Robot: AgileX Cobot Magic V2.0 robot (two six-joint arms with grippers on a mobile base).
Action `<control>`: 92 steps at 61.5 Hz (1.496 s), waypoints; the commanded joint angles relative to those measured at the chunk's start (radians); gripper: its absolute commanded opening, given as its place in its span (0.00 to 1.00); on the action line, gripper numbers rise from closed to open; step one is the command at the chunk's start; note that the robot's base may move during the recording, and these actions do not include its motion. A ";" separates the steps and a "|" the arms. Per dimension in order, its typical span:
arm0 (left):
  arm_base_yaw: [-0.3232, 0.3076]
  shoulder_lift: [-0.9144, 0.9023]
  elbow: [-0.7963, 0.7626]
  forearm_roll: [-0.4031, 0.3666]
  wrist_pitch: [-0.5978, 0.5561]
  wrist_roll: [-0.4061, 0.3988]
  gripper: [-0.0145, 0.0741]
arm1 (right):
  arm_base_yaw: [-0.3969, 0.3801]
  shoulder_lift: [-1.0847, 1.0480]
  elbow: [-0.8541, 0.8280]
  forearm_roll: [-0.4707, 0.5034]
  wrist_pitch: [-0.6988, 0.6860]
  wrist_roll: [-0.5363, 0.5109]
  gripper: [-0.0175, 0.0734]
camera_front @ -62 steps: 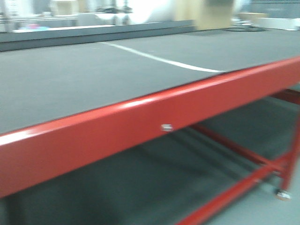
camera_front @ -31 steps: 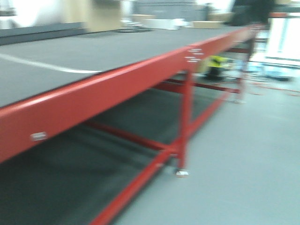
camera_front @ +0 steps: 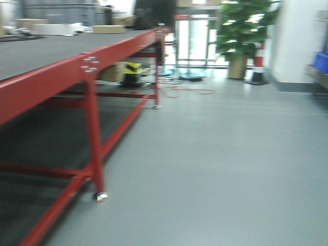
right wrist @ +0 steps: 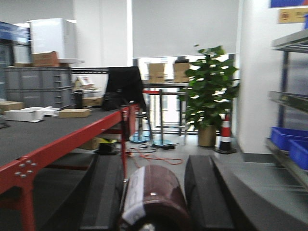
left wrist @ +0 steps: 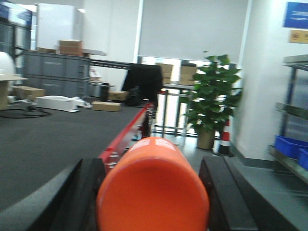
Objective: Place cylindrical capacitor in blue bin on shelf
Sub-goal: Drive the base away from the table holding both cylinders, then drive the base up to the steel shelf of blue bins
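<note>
My left gripper (left wrist: 153, 173) is shut on an orange cylindrical capacitor (left wrist: 154, 192) that fills the gap between its black fingers (left wrist: 86, 192). My right gripper (right wrist: 153, 192) is shut on a dark maroon cylindrical capacitor (right wrist: 156, 197) with a white label, held between its black fingers (right wrist: 202, 192). Both are held in the air. A grey shelf (right wrist: 288, 98) with blue bins (right wrist: 285, 137) stands at the far right. It also shows in the left wrist view (left wrist: 294, 110) with a blue bin (left wrist: 288, 146). In the front view only part of the shelf with a blue bin (camera_front: 321, 61) shows at the right edge.
A long red-framed table (camera_front: 87, 66) with a dark top runs along the left, carrying boxes and grey crates at its far end. Grey floor (camera_front: 220, 154) lies between table and shelf. A potted plant (camera_front: 241, 31), a striped cone (camera_front: 259, 64) and an orange cable (camera_front: 184, 91) are ahead.
The front view has swung to the right, from the tabletop and red rail to the table's leg, the floor, the plant and the shelf's edge.
</note>
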 commanded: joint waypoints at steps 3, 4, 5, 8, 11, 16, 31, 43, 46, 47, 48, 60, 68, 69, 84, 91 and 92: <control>-0.002 -0.005 0.001 -0.004 -0.023 -0.002 0.04 | 0.002 -0.006 0.000 -0.007 -0.023 -0.002 0.01; -0.002 -0.005 0.001 -0.004 -0.023 -0.002 0.04 | 0.002 -0.006 0.000 -0.007 -0.023 -0.002 0.01; -0.002 -0.005 0.001 -0.004 -0.023 -0.002 0.04 | 0.002 -0.006 0.000 -0.007 -0.023 -0.002 0.01; -0.002 -0.005 0.001 -0.004 -0.023 -0.002 0.04 | 0.002 -0.006 0.000 -0.007 -0.023 -0.002 0.01; -0.002 -0.005 0.001 -0.004 -0.023 -0.002 0.04 | 0.002 -0.006 0.000 -0.007 -0.023 -0.002 0.01; -0.002 -0.005 0.001 -0.004 -0.023 -0.002 0.04 | 0.002 -0.006 0.000 -0.007 -0.023 -0.002 0.01; -0.002 -0.005 0.001 -0.004 -0.023 -0.002 0.04 | 0.002 -0.006 0.000 -0.007 -0.023 -0.002 0.01; -0.002 -0.005 0.001 -0.004 -0.023 -0.002 0.04 | 0.002 -0.006 0.000 -0.007 -0.023 -0.002 0.01; -0.002 -0.005 0.001 -0.004 -0.023 -0.002 0.04 | 0.002 -0.006 0.000 -0.007 -0.023 -0.002 0.01; -0.002 -0.005 0.001 -0.004 -0.023 -0.002 0.04 | 0.002 -0.006 0.000 -0.007 -0.023 -0.002 0.01; -0.002 -0.005 0.001 -0.004 -0.023 -0.002 0.04 | 0.002 -0.006 0.000 -0.007 -0.023 -0.002 0.01; -0.002 -0.005 0.001 -0.004 -0.023 -0.002 0.04 | 0.002 -0.006 0.000 -0.007 -0.023 -0.002 0.01; -0.002 -0.005 0.001 -0.004 -0.023 -0.002 0.04 | 0.002 -0.006 0.000 -0.007 -0.023 -0.002 0.01; -0.002 -0.005 0.001 -0.004 -0.023 -0.002 0.04 | 0.002 -0.006 0.000 -0.007 -0.023 -0.002 0.01; -0.002 -0.005 0.001 -0.004 -0.023 -0.002 0.04 | 0.002 -0.006 0.000 -0.007 -0.023 -0.002 0.01; -0.002 -0.005 0.001 -0.004 -0.023 -0.002 0.04 | 0.002 -0.006 0.000 -0.007 -0.023 -0.002 0.01; -0.002 -0.005 0.001 -0.004 -0.023 -0.002 0.04 | 0.002 -0.006 0.000 -0.007 -0.023 -0.002 0.01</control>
